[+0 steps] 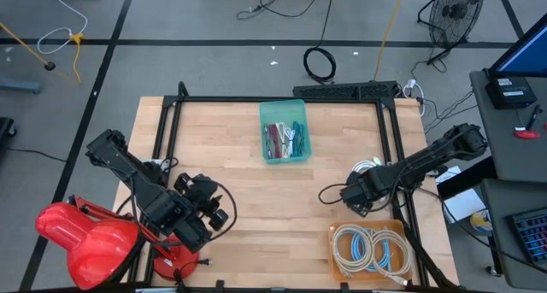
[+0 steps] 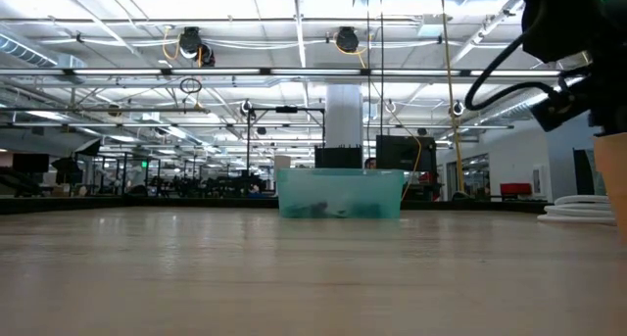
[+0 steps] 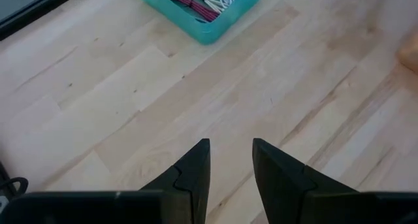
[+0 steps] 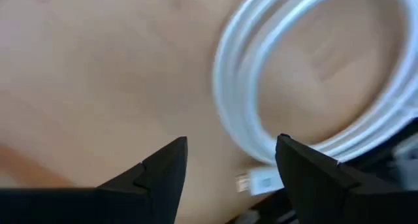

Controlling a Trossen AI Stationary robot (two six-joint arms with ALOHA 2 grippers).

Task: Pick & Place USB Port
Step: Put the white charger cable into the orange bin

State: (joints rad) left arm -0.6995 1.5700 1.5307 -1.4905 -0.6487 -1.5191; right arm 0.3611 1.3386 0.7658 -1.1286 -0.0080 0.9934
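1. Locate the right gripper (image 4: 230, 164) at the right of the high view, just above the wooden tray (image 1: 335, 257) — its jaws stand spread, holding nothing.
2. Note the white USB cable (image 4: 261, 87) coiled on the table (image 1: 222, 148) directly beyond the fingertips; its plug lies between them.
3. Find the teal bin (image 1: 285, 131) of cables at upper centre.
4. Observe the left gripper (image 3: 230, 152) at lower left — jaws parted, empty.

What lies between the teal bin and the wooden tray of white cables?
The coiled white USB cable and the right gripper between teal bin and wooden tray, in the high view.
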